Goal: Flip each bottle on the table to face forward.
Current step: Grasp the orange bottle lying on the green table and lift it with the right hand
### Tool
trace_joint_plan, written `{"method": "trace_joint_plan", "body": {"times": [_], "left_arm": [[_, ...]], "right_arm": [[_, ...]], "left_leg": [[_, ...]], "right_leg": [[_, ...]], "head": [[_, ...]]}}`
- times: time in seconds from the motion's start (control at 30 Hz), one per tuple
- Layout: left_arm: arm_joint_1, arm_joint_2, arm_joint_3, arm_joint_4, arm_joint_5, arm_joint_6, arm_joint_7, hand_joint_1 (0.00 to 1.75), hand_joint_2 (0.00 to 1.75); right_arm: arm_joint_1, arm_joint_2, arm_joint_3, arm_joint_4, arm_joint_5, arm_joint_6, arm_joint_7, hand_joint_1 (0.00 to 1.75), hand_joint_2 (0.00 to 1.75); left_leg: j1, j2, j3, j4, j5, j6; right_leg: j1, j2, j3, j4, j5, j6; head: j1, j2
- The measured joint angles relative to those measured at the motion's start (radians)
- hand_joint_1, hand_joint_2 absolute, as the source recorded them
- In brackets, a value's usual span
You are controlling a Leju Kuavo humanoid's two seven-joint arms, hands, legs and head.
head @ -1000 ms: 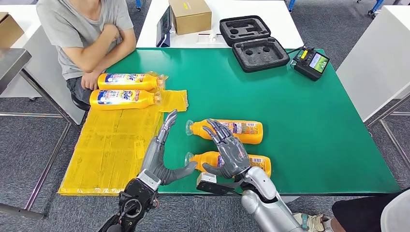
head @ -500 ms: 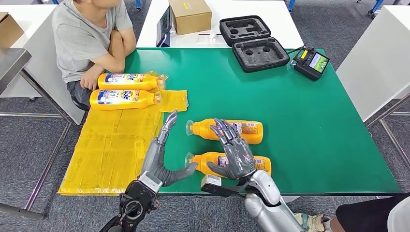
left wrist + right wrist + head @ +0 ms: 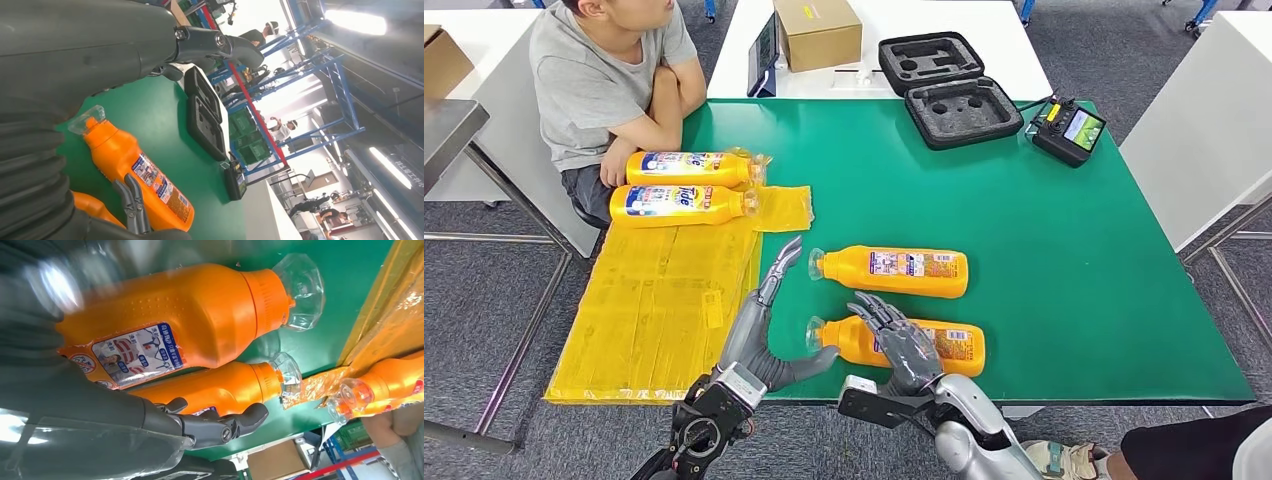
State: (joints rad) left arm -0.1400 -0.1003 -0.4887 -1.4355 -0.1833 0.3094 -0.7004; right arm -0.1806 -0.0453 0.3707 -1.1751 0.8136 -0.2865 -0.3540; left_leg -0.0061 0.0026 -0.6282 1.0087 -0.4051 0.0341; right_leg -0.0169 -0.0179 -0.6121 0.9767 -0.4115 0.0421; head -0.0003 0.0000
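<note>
Nearest the robot, the right hand [image 3: 907,347] is hovering over the near bottle [image 3: 899,341], fingers open above it and not touching it; the left hand [image 3: 764,335] is waiting beside its cap, fingers spread wide and holding nothing. To roll it well, it should probably be cupping the body evenly. Beyond, the far bottle [image 3: 894,271] is lying on the green desk [image 3: 1044,260].

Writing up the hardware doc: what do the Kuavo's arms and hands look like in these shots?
Right forearm is a smooth, rounded silver shell ending in a black bracket at the wrist. The left forearm shows dark, open mechanical parts with a small silver wrist block. Left hand and right hand are grey metallic with darker segmented fingers; wrist views show a grey ribbed cover.
</note>
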Motion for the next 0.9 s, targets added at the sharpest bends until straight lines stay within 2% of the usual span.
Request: {"method": "trace_joint_plan", "body": {"times": [0.17,0.4,0.63,0.73,0.9], "left_arm": [[-0.001,0.0,-0.001,0.0,0.002,0.003,0.0,0.0,1.75],[-0.008,0.0,-0.009,0.0,0.004,0.023,0.0,0.0,1.75],[-0.023,0.0,-0.016,0.0,0.001,0.028,0.0,0.0,1.75],[-0.028,0.0,-0.017,0.0,0.007,0.034,0.0,0.0,1.75],[-0.036,0.0,-0.019,0.0,0.019,0.038,0.0,0.0,1.75]], "right_arm": [[0.006,-0.005,0.001,-0.013,-0.028,0.001,-0.013,0.0,1.75],[0.006,-0.002,0.001,-0.016,-0.116,-0.001,-0.11,0.0,1.75],[-0.004,0.004,0.003,-0.017,-0.114,-0.013,-0.13,0.0,1.75],[-0.028,0.006,0.015,-0.015,-0.052,-0.046,-0.1,0.0,1.75],[-0.078,0.003,0.031,-0.001,0.105,-0.112,0.041,0.0,1.75]], "left_leg": [[0.0,0.0,0.0,0.0,0.0,0.0],[0.0,0.0,0.0,0.0,0.0,0.0],[0.0,0.0,0.0,0.0,0.0,0.0],[0.0,0.0,0.0,0.0,0.0,0.0],[0.0,0.0,0.0,0.0,0.001,0.0]], "right_leg": [[0.0,0.0,0.0,0.0,0.0,0.0],[0.0,0.0,0.0,0.0,0.0,0.0],[0.0,0.0,0.0,0.0,0.0,0.0],[0.0,0.0,0.0,0.0,0.0,0.0],[0.0,0.0,0.0,0.0,0.0,0.0]], "head": [[0.0,0.0],[0.0,0.0],[0.0,0.0],[0.0,0.0],[0.0,0.0]]}}
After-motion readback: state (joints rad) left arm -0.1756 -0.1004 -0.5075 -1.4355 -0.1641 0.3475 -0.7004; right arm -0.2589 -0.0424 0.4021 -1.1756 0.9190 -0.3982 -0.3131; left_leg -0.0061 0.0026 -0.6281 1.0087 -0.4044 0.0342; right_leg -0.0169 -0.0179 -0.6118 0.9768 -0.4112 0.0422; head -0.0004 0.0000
